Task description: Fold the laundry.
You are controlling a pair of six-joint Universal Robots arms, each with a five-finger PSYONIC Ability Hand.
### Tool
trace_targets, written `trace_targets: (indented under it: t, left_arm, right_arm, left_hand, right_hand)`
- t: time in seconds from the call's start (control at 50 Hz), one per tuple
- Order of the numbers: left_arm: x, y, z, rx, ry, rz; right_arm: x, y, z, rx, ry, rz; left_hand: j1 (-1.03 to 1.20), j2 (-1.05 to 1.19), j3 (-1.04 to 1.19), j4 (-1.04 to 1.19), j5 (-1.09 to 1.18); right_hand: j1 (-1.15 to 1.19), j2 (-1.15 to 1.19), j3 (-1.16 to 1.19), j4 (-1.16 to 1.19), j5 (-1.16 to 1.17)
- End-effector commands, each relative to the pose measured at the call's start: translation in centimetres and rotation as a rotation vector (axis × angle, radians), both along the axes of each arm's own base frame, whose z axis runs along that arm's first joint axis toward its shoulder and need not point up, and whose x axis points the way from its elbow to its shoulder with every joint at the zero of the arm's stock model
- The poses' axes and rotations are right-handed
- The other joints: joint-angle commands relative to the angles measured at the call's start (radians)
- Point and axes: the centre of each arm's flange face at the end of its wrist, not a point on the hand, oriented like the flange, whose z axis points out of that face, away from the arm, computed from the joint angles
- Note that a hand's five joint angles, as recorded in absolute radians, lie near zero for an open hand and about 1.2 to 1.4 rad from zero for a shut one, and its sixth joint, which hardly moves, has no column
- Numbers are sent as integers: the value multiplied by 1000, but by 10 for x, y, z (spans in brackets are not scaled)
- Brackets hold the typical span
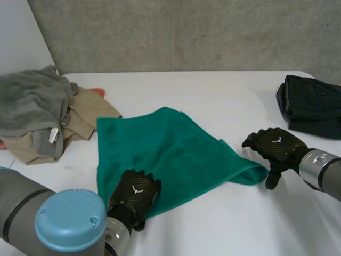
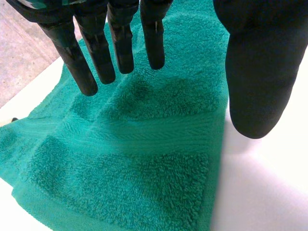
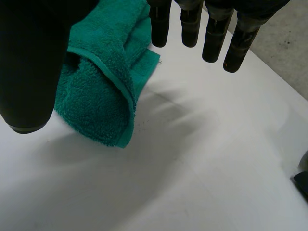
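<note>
Both released: left robot hand (image 1: 134, 193) over the near edge of the green towel (image 1: 176, 149) on the bench (image 1: 213, 101), right robot hand (image 1: 274, 145) beside its doubled corner. Probably limp, light terry; pinch corners.

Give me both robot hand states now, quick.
Left robot hand: open, fingers straight over the green towel.
Right robot hand: open, holding nothing, beside the towel's folded corner.

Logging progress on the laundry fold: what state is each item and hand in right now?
Green towel: spread flat, one corner doubled over.
Left hand: open, over the towel's near edge.
Right hand: open, beside the doubled corner, holding nothing.
Grey towel: crumpled in a heap.
Beige garment: crumpled, partly under the grey towel.
Dark garment: folded.
</note>
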Motion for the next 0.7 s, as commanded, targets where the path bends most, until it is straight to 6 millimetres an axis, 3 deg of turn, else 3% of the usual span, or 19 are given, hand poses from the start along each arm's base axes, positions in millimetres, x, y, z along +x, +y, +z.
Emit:
trace_targets:
  t: [0.02,0.3,0.42,0.7]
  left_arm:
    - [-1,-3,-8,-9,2,10]
    - [-1,-20,-24,-43,-48,25]
    - [-5,-33,-18,-97,-15,40]
    - [-13,-58,-15,-162,-40,48]
  right_arm:
    - [0,1,-1,-1,0,1]
    - [0,0,-2,-12,0,1]
    - [1,1,-3,-10,0,4]
    - [0,2,-4,-7,0,-1]
  left_hand:
    - [207,202,204,202,198]
    - [233,228,230,228,225]
    - [488,483,485,483,480]
    - [703,698,700,698,694]
  right_hand:
    - [-22,-44,-38,-57,-63]
    - [-22,-44,-38,-57,-63]
    - [-22,-44,-38,-57,-63]
    - [-22,-44,-38,-57,-63]
